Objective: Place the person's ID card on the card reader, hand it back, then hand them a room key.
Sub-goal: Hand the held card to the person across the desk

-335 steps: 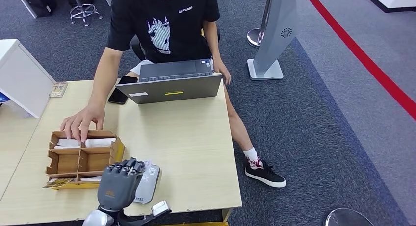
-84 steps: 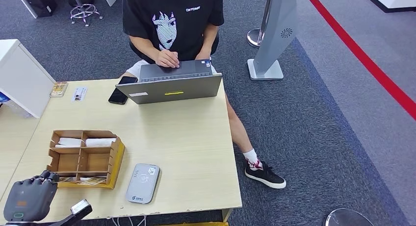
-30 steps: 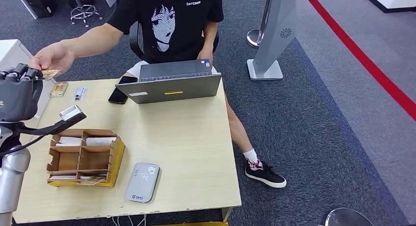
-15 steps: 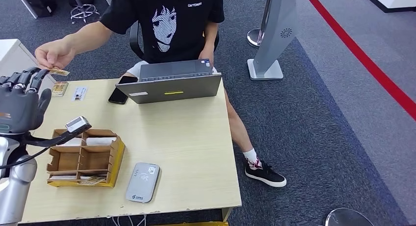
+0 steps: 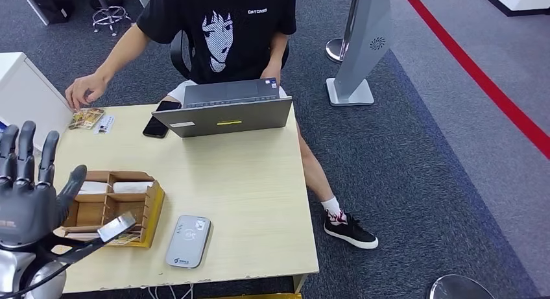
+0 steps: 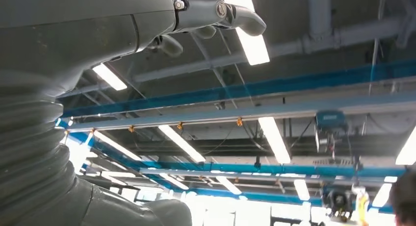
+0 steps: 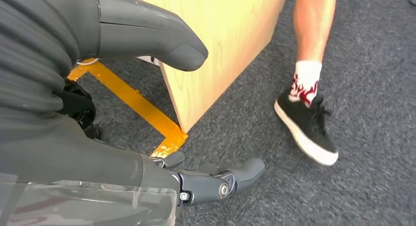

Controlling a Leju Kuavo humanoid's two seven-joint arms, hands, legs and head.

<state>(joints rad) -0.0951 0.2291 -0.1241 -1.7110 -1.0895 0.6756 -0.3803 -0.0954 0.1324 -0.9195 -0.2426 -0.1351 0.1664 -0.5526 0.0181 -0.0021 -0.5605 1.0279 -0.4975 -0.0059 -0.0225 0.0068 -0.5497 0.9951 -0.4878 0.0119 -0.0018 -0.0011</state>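
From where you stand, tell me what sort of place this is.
Probably a mock hotel check-in desk inside an office or lab: a person at a laptop, a card reader and a cardboard card organizer on a wooden table, grey carpet around.

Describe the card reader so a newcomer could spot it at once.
Start at the wooden table and go to its near edge, just right of the cardboard organizer. The card reader lies flat there, a rounded silver-grey slab, far smaller than the laptop at the far edge.
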